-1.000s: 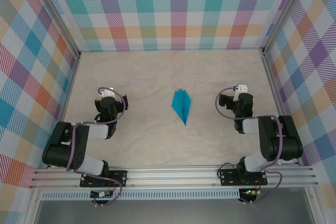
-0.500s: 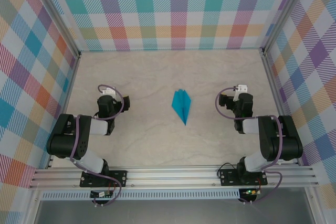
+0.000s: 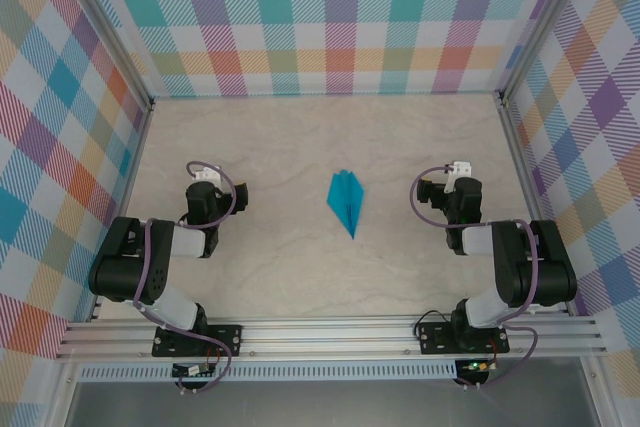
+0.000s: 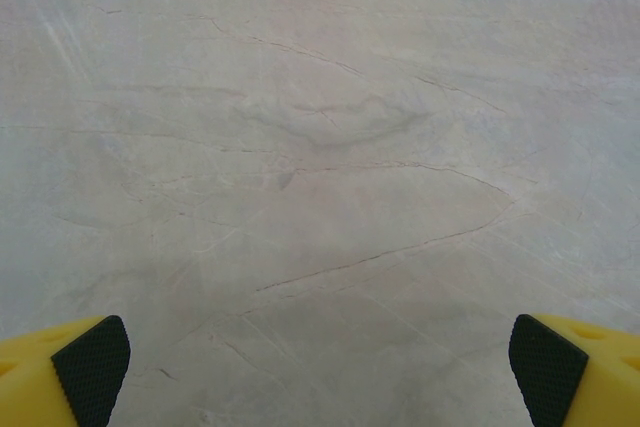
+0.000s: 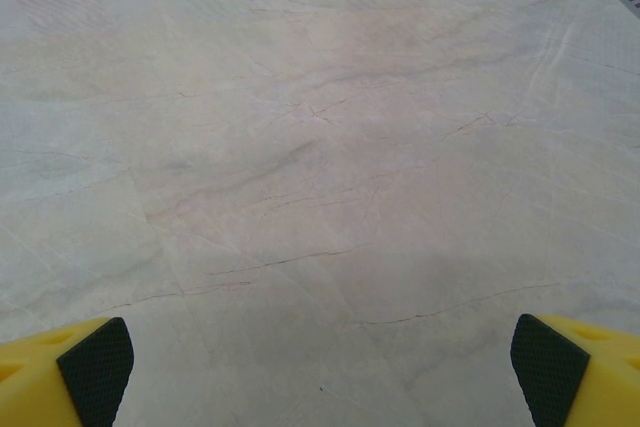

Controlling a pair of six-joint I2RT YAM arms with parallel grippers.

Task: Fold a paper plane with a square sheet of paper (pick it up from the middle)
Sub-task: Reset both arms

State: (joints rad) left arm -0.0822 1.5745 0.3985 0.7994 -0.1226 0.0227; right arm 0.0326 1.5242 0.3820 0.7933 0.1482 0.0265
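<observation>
- The paper plane [image 3: 346, 201], a narrow teal-blue dart, lies flat near the middle of the top view. Its sharp tip points toward the bottom of the frame and slightly right, and its wider tail points toward the top.
- It rests on the marbled beige table [image 3: 300, 127], with bare surface on every side of it.
- The left gripper [image 4: 320, 372] is released and grasps nothing. In its wrist view the yellow fingers with black textured pads [image 4: 92, 367] sit in the lower left and lower right corners, with bare table between them.
- The right gripper [image 5: 320, 367] is likewise spread wide and empty. Its black pads [image 5: 97, 367] are in the two bottom corners of its wrist view, over bare table.
- From above, the left arm [image 3: 150, 267] is folded at the lower left and the right arm [image 3: 510, 267] at the lower right. The plane lies between their wrists, well apart from both.
- Plaid walls [image 3: 330, 17] enclose the table on three sides, and an aluminium rail [image 3: 330, 332] crosses the bottom of the frame.
</observation>
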